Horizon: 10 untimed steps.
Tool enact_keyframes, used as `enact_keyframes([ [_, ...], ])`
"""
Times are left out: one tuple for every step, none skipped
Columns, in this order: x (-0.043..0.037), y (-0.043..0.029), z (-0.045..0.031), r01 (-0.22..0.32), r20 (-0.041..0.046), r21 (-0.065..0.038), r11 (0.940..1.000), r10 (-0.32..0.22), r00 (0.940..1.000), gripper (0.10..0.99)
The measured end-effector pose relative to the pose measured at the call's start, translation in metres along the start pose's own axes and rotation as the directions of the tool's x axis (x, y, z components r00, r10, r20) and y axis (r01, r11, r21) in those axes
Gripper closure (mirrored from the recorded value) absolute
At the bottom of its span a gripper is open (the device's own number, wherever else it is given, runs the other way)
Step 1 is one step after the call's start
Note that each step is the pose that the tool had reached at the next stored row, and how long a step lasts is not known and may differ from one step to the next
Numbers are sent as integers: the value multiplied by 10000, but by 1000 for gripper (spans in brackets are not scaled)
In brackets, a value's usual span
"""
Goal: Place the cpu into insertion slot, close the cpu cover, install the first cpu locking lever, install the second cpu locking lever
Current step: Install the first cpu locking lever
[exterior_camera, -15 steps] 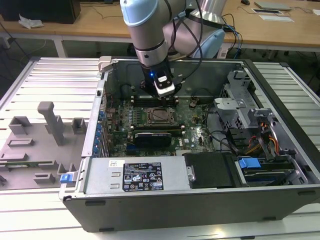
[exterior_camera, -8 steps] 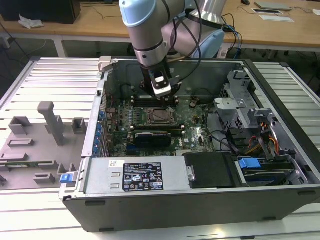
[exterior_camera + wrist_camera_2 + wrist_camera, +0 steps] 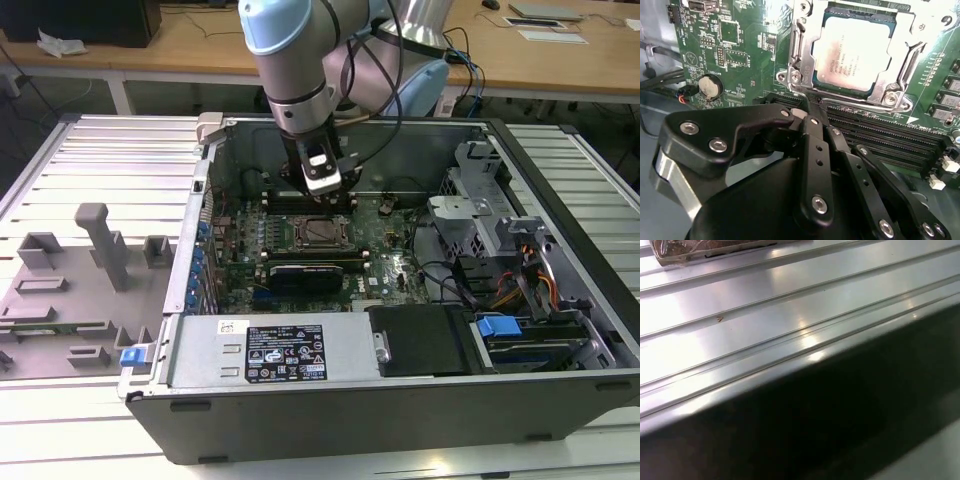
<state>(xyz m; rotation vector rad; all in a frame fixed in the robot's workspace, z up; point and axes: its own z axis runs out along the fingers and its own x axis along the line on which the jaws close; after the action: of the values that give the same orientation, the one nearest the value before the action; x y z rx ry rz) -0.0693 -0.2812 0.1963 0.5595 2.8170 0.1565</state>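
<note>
The cpu [image 3: 856, 54], a pale silver-beige square, lies in the insertion slot [image 3: 320, 232] on the green motherboard. The cpu cover [image 3: 801, 46], a silver frame plate, lies flat over the chip's edges. A thin wire locking lever [image 3: 799, 93] runs along the socket's near corner. My gripper [image 3: 807, 119] is shut, its black fingertips [image 3: 815, 131] meeting right at the end of that lever; I cannot tell whether they grasp it. In the exterior view my gripper [image 3: 325, 190] hangs inside the open case just behind the socket.
Long black memory slots [image 3: 880, 135] lie beneath my fingers, beside the socket. A coin battery [image 3: 710, 86] sits beside them. The grey power supply box [image 3: 270, 350] lines the case front, a drive cage [image 3: 480, 200] the exterior view's right. Grey fixtures [image 3: 100, 240] stand on the ribbed table [image 3: 765, 300].
</note>
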Motion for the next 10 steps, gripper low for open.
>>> enact_keyframes([
  [1,-1,3,-10,1,6,10000,10,10000,980],
  [1,-2,4,-15,1,10,10000,15,10000,980],
  [2,-2,4,-17,0,12,10000,17,10000,980],
  [2,-2,5,-18,2,11,10000,18,10000,980],
  [1,-6,6,-20,2,6,10000,20,10000,980],
  [-1,-10,6,-20,2,6,10000,20,10000,980],
  [-4,-15,5,-19,2,7,10000,19,10000,980],
  [-10,-29,4,-18,2,8,10000,18,10000,980],
  [-11,-32,5,-18,3,8,10000,18,10000,980],
  [-11,-32,5,-19,3,8,10000,19,10000,980],
])
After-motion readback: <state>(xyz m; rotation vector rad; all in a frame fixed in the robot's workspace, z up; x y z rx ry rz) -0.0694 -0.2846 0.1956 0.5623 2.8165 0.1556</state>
